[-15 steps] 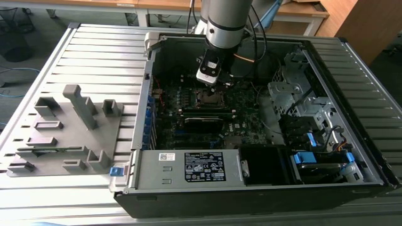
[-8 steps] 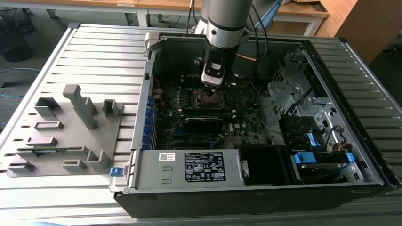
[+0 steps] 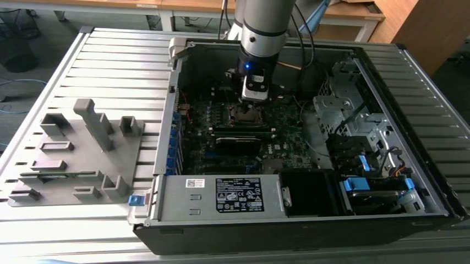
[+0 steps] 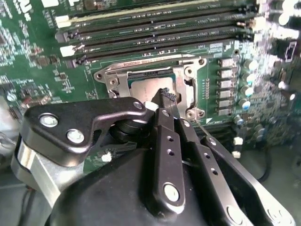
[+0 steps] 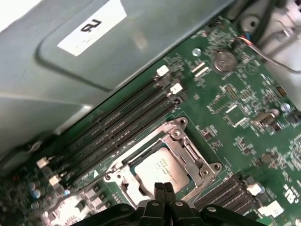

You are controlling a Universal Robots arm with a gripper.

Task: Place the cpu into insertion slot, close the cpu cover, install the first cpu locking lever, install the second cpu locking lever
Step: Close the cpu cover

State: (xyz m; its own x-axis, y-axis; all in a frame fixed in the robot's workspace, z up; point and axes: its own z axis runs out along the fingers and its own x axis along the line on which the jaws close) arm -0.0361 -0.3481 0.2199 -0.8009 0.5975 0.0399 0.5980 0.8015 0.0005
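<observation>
Fingers (image 5: 159,192), seemingly together, hover above cpu (image 5: 162,169) in case (image 3: 294,237) on slatted table (image 3: 118,66).

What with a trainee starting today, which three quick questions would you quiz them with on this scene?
1. True or false: the cpu lies framed in the window of the cpu cover.
2. The gripper is nearest to: A the memory slots; B the cpu cover; C the power-supply box.
3. Fill in: in the exterior view, the grey fixture tray lies to the view's ___ of the computer case.
Key: 1 true; 2 B; 3 left.
</observation>
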